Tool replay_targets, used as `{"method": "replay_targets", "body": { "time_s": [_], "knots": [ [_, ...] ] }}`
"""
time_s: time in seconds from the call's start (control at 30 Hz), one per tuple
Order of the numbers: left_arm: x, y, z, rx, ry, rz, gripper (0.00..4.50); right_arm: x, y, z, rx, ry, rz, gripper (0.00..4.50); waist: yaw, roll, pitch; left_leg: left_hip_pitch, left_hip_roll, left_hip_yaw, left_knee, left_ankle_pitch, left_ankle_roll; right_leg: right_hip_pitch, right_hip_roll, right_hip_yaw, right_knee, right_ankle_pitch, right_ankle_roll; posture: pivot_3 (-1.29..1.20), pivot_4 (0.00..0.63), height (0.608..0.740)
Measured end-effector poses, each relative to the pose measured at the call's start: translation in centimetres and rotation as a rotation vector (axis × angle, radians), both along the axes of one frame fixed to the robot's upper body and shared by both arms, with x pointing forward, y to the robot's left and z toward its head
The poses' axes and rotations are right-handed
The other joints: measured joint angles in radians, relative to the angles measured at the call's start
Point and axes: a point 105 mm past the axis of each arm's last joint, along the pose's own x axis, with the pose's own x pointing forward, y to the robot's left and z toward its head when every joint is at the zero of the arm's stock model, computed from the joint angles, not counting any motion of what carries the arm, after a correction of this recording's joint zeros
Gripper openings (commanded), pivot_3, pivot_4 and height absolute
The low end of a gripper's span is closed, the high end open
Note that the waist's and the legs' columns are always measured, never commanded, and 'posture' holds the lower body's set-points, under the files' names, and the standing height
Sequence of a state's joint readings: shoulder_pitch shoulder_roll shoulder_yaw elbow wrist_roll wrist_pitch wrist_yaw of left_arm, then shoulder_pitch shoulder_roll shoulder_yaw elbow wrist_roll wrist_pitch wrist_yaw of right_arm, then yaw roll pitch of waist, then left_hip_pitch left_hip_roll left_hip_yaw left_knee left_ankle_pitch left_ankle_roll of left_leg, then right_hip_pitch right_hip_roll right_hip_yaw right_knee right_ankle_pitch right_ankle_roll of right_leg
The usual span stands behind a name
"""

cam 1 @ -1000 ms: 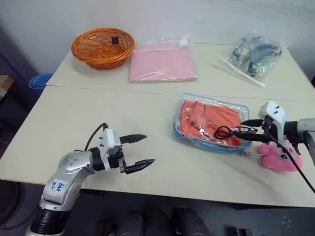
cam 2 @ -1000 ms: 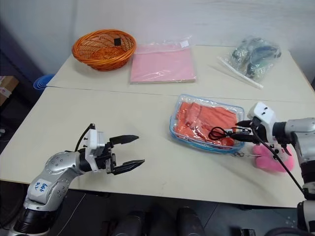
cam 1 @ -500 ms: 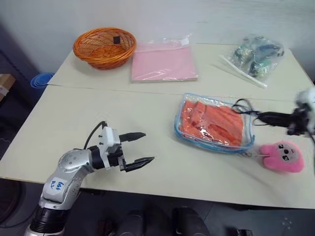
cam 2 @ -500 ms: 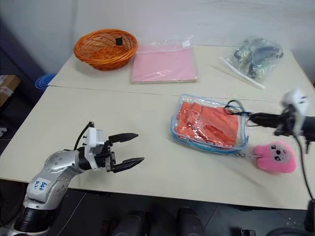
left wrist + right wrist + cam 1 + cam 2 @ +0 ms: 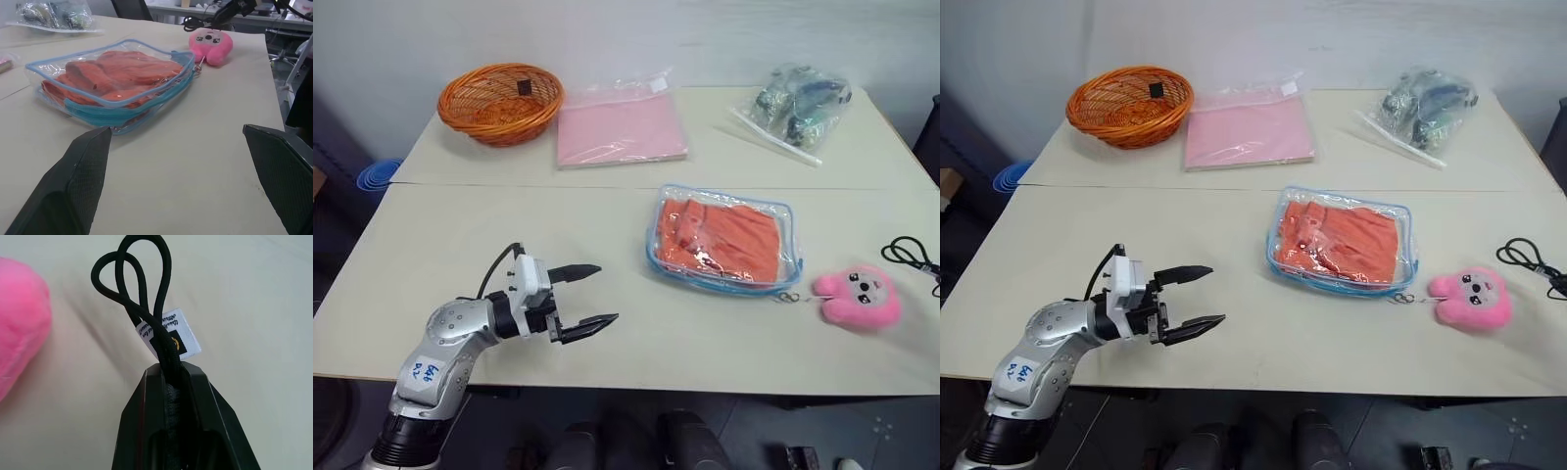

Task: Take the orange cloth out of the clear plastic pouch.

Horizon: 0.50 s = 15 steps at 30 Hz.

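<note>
Beige tabletop (image 5: 460, 245) carried the clear plastic pouch (image 5: 723, 240) at centre, orange cloth (image 5: 729, 238) inside. Left gripper (image 5: 585, 297) hovered wide at eight o'clock. Right gripper (image 5: 168, 377) clamped a black cord loop (image 5: 134, 281) (plush toy (image 5: 860, 297) beside it). Better: pin the pouch, then draw the cloth out through its opening.

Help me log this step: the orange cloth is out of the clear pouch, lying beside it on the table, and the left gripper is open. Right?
Not quite. The orange cloth is inside the clear plastic pouch, not out beside it, as the left eye and left wrist views show. The left gripper is indeed open, its fingers spread apart.
</note>
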<state>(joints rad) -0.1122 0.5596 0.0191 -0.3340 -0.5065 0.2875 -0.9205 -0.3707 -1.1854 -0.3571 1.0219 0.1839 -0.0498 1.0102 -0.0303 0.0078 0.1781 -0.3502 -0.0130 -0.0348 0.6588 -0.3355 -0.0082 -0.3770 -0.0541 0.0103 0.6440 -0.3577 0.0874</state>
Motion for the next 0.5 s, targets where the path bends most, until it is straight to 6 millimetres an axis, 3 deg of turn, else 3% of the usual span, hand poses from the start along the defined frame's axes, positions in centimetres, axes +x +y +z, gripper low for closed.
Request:
{"method": "replay_targets", "body": {
  "time_s": [0.2,0.3,0.4,0.43,0.5],
  "knots": [
    [-0.1,0.2,-0.3,0.016,0.005,-0.002,4.50,-1.3,-2.4,-1.3,-0.019,-0.001,-0.176,2.14,0.009,0.000,0.000,-0.001,-0.001,-0.001,0.000,0.000,0.000,0.000,-0.001,0.000,-0.002,0.000,0.000,0.00,0.150,0.740],
    [0.2,0.5,-0.6,0.025,0.016,0.012,4.50,-2.0,-2.4,-1.7,-0.003,0.000,-0.157,3.20,0.005,0.000,0.000,-0.001,-0.001,-0.001,0.000,0.000,0.000,0.000,-0.001,0.000,-0.002,0.000,0.000,0.00,0.150,0.740],
    [0.3,0.9,-0.8,0.053,0.008,0.014,4.50,-2.4,-1.9,-0.6,-0.007,-0.066,-0.088,4.24,0.003,0.000,0.000,-0.001,-0.001,-0.001,0.000,0.000,0.000,0.000,0.000,0.000,-0.002,0.000,0.000,0.00,0.150,0.740],
    [0.4,1.4,-0.9,0.074,0.000,0.019,4.50,-2.6,-1.5,0.1,-0.009,-0.103,-0.045,4.47,0.003,0.000,0.000,-0.001,0.000,-0.001,-0.001,0.000,0.000,0.000,0.000,0.000,-0.002,0.000,0.000,0.00,0.150,0.740],
    [0.7,2.5,-1.2,0.113,-0.008,0.045,4.50,-2.9,-0.1,1.6,-0.009,-0.179,0.068,4.47,0.001,0.000,0.000,0.000,0.000,0.000,-0.002,0.000,0.000,0.000,0.001,0.000,-0.002,0.000,0.000,0.00,0.150,0.740]
  ]
}}
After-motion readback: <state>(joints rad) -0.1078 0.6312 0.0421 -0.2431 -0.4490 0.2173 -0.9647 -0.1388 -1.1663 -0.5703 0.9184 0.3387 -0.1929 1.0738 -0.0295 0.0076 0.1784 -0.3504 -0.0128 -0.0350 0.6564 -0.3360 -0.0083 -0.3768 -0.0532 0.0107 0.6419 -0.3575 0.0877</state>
